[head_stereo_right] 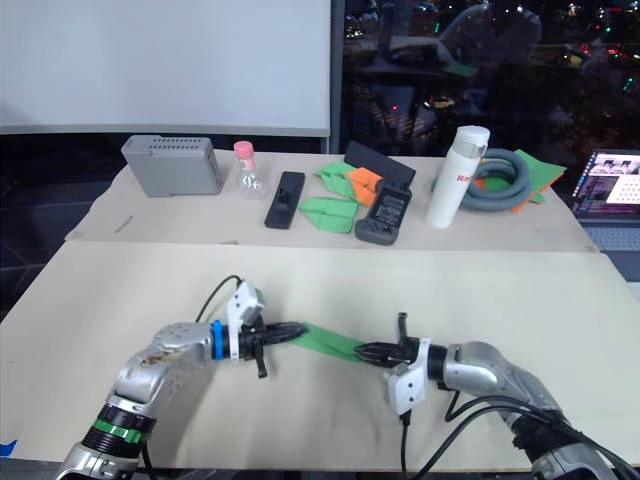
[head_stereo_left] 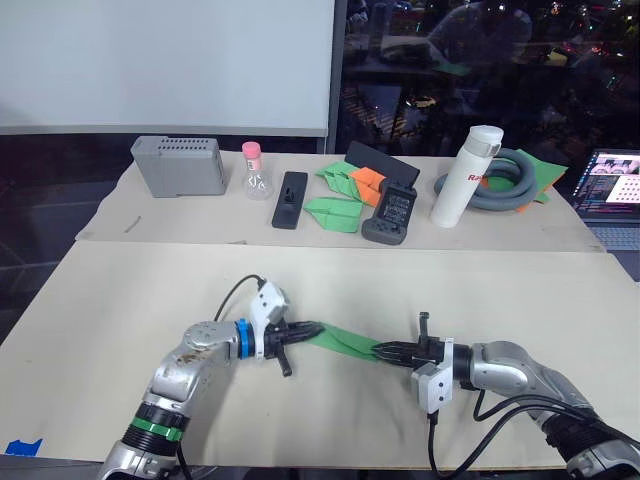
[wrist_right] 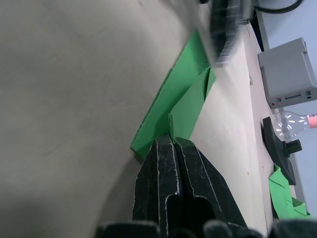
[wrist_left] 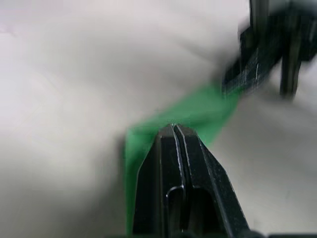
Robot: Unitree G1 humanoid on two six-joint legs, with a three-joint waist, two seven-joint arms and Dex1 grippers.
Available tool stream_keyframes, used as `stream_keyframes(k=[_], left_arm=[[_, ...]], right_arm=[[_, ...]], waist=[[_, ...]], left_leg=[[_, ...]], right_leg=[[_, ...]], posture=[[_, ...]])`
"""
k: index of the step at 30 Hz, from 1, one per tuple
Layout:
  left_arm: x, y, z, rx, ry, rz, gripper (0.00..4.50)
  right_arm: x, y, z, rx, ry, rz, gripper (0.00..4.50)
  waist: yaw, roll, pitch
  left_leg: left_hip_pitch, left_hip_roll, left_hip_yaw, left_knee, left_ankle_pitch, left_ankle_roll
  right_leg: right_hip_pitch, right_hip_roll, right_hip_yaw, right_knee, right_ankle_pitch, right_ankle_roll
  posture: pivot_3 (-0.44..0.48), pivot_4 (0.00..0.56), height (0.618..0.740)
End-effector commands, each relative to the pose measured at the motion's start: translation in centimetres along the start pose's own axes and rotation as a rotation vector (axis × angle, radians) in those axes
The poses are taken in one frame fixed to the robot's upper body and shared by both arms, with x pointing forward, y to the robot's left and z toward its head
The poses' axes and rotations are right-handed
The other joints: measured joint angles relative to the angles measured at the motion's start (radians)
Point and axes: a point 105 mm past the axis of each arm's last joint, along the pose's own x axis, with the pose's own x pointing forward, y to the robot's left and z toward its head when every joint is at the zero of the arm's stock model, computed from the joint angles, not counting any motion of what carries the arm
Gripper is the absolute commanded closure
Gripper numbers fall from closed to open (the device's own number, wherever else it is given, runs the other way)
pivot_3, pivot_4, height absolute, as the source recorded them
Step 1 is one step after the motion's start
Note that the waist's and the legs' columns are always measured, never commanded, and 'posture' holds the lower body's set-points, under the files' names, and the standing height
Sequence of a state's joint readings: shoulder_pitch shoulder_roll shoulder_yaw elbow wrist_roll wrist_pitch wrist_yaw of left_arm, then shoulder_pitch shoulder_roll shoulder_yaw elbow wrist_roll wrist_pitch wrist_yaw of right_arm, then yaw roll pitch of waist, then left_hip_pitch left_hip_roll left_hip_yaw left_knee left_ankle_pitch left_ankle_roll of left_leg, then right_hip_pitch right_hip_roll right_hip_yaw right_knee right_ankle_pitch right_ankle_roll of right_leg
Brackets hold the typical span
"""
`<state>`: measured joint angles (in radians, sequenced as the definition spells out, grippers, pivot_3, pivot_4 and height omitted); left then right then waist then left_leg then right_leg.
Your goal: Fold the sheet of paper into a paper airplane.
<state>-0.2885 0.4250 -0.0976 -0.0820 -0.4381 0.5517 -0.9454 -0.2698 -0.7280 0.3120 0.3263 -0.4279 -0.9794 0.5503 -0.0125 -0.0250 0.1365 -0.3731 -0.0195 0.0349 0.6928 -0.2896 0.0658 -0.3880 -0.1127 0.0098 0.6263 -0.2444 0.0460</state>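
- Narrow folded bright green paper airplane (head_stereo_left: 345, 342) is held low over beige surface (head_stereo_left: 420, 280), long axis running L–R between the arms.
- Left gripper (head_stereo_left: 308, 328) fingers clamped on its left end; right gripper (head_stereo_left: 385, 350) fingers clamped on right end.
- Layered creases seen; wedge partly formed.

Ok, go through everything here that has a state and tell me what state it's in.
Paper airplane: partly folded, held off the table at both ends.
Left pincer: shut on the airplane's end.
Right pincer: shut on the other end.
White bottle: upright, capped.
Small flask: upright, pink cap on.
Laptop: open, screen lit.
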Motion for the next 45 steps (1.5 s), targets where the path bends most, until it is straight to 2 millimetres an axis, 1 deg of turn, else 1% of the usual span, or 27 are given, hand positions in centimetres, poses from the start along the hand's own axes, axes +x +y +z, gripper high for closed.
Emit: stream_keyframes(k=[1, 3, 5, 8, 11, 13, 18, 22, 24, 27, 29, 32, 33, 35, 38, 40, 42, 44, 45], left_arm=[[-0.3, -0.1, 2.7, 0.019, -0.081, -0.008, 4.50], [0.4, -0.2, 3.3, 0.021, -0.099, -0.015, 4.50], [1.3, -0.4, 3.5, 0.018, -0.102, -0.016, 4.50], [2.7, -1.2, 2.2, 0.033, -0.050, -0.041, 4.50], [3.7, -1.4, 0.5, 0.012, -0.005, -0.033, 4.50], [3.7, -1.4, -0.5, 0.012, 0.026, -0.024, 4.50], [3.4, -0.5, -3.2, 0.037, 0.130, 0.019, 4.50], [3.3, -0.3, -3.8, 0.023, 0.135, 0.030, 4.50], [3.4, -0.3, -4.1, 0.027, 0.145, 0.029, 4.50], [3.4, -0.3, -4.4, 0.026, 0.153, 0.028, 4.50], [3.4, -0.3, -4.8, 0.034, 0.168, 0.026, 4.50], [3.0, -0.2, -4.9, 0.042, 0.182, 0.028, 4.50], [2.8, 0.0, -4.9, 0.045, 0.184, 0.033, 4.50], [2.6, 0.2, -4.9, 0.048, 0.187, 0.039, 4.50], [2.5, 0.4, -4.8, 0.054, 0.189, 0.043, 4.50], [2.6, 0.4, -4.7, 0.057, 0.188, 0.042, 4.50], [2.8, 0.3, -4.7, 0.064, 0.189, 0.037, 4.50], [3.0, 0.1, -4.6, 0.066, 0.189, 0.032, 4.50], [3.2, 0.0, -4.6, 0.066, 0.188, 0.027, 4.50]], right_arm=[[-0.3, 2.9, -0.9, 0.041, 0.051, 0.115, 4.46], [-0.2, 3.1, -0.8, 0.043, 0.049, 0.124, 4.46], [-0.1, 3.3, -0.6, 0.040, 0.044, 0.131, 4.46], [0.0, 3.3, -0.4, 0.040, 0.040, 0.131, 4.46], [0.1, 3.1, -0.2, 0.057, 0.036, 0.110, 4.46], [0.1, 3.1, 0.0, 0.055, 0.032, 0.109, 4.46], [0.1, 2.6, 0.6, 0.065, 0.022, 0.104, 4.46], [0.2, 2.3, 1.0, 0.051, 0.015, 0.105, 4.46], [0.2, 1.8, 0.9, 0.058, 0.021, 0.086, 4.46], [0.0, 1.2, 1.1, 0.066, 0.008, 0.072, 3.64], [-0.4, 0.6, 1.1, 0.086, 0.015, 0.062, 2.99], [-2.6, -1.6, 1.0, 0.160, 0.086, 0.024, 1.96], [-3.2, -2.6, 1.3, 0.203, 0.093, -0.006, 1.96], [-3.9, -4.0, 2.0, 0.302, 0.088, -0.058, 1.96], [-3.9, -5.3, 2.4, 0.472, 0.084, -0.136, 1.96], [-3.2, -5.9, 2.0, 0.581, 0.102, -0.199, 2.50], [-1.8, -6.1, 1.7, 0.677, 0.115, -0.255, 3.12], [-0.4, -5.7, 1.6, 0.780, 0.127, -0.283, 3.82], [0.2, -5.2, 1.5, 0.824, 0.147, -0.277, 4.19]], waist=[[0.000, 0.000, 0.000], [0.001, -0.001, -0.001], [0.002, -0.002, -0.001], [0.000, -0.002, -0.001], [0.000, -0.002, -0.001], [0.000, -0.002, -0.001], [0.001, -0.002, -0.001], [0.005, -0.002, -0.001], [0.006, -0.002, -0.001], [0.007, -0.001, -0.001], [0.008, 0.000, -0.001], [0.014, 0.002, -0.001], [0.015, 0.002, -0.001], [0.013, 0.002, -0.001], [0.008, 0.002, -0.001], [0.010, 0.002, -0.001], [0.012, 0.002, -0.001], [0.014, 0.003, -0.001], [0.015, 0.003, -0.002]], left_leg=[[0.000, 0.000, 0.000, 0.000, 0.000, 0.000], [0.000, 0.000, 0.000, 0.000, 0.000, 0.000], [0.000, -0.001, 0.000, 0.000, 0.000, 0.000], [0.000, -0.001, 0.000, 0.000, 0.000, 0.000], [0.001, -0.001, 0.000, -0.001, -0.001, 0.000], [0.000, 0.000, 0.000, -0.001, -0.001, -0.001], [0.000, 0.000, 0.000, -0.003, 0.000, -0.001], [0.001, 0.000, -0.001, -0.005, 0.000, -0.001], [0.001, 0.000, -0.001, -0.006, 0.000, -0.001], [0.001, 0.000, -0.001, -0.006, 0.000, -0.001], [0.001, 0.000, -0.001, -0.006, 0.000, -0.001], [0.000, -0.001, -0.001, -0.006, 0.000, -0.001], [0.000, -0.001, -0.001, -0.007, 0.000, -0.001], [-0.001, 0.000, -0.001, -0.008, -0.001, 0.000], [-0.001, 0.002, -0.001, -0.011, 0.000, -0.002], [-0.001, 0.003, -0.001, -0.012, 0.001, -0.003], [-0.001, 0.004, -0.001, -0.013, 0.001, -0.003], [-0.002, 0.003, -0.001, -0.013, 0.001, -0.003], [-0.003, 0.003, -0.001, -0.013, 0.001, -0.004]], right_leg=[[0.000, 0.000, 0.000, 0.000, 0.000, 0.000], [0.001, 0.000, 0.000, 0.000, 0.000, 0.000], [0.001, 0.000, 0.000, 0.000, 0.000, 0.000], [0.001, 0.000, 0.000, -0.001, 0.000, 0.000], [0.001, 0.000, 0.000, -0.001, 0.000, 0.000], [0.001, 0.000, 0.001, -0.001, 0.000, 0.000], [0.000, 0.000, 0.001, -0.002, 0.000, 0.000], [0.000, -0.002, 0.002, -0.003, 0.000, 0.000], [0.000, -0.002, 0.003, -0.004, 0.000, 0.000], [0.000, -0.002, 0.003, -0.004, 0.000, 0.000], [0.000, -0.002, 0.003, -0.004, 0.000, 0.000], [0.000, -0.003, 0.003, -0.004, 0.000, 0.000], [0.000, -0.003, 0.003, -0.005, 0.000, 0.000], [0.000, -0.003, 0.003, -0.008, 0.000, 0.000], [0.000, -0.004, 0.002, -0.011, 0.000, -0.001], [0.000, -0.003, 0.001, -0.012, 0.001, -0.001], [-0.001, -0.004, 0.001, -0.012, 0.001, -0.002], [-0.002, -0.004, 0.001, -0.012, 0.001, -0.002], [-0.003, -0.004, 0.001, -0.012, 0.001, -0.002]], posture=[[0.000, 0.150, 0.740], [0.000, 0.150, 0.740], [0.000, 0.150, 0.740], [0.000, 0.150, 0.740], [0.000, 0.150, 0.740], [0.000, 0.150, 0.740], [0.000, 0.150, 0.740], [0.000, 0.150, 0.740], [0.000, 0.150, 0.740], [0.000, 0.150, 0.740], [0.000, 0.150, 0.740], [0.000, 0.150, 0.740], [0.000, 0.150, 0.740], [0.000, 0.150, 0.740], [0.000, 0.150, 0.740], [0.000, 0.150, 0.740], [0.000, 0.150, 0.740], [0.000, 0.150, 0.740], [0.000, 0.150, 0.740]])
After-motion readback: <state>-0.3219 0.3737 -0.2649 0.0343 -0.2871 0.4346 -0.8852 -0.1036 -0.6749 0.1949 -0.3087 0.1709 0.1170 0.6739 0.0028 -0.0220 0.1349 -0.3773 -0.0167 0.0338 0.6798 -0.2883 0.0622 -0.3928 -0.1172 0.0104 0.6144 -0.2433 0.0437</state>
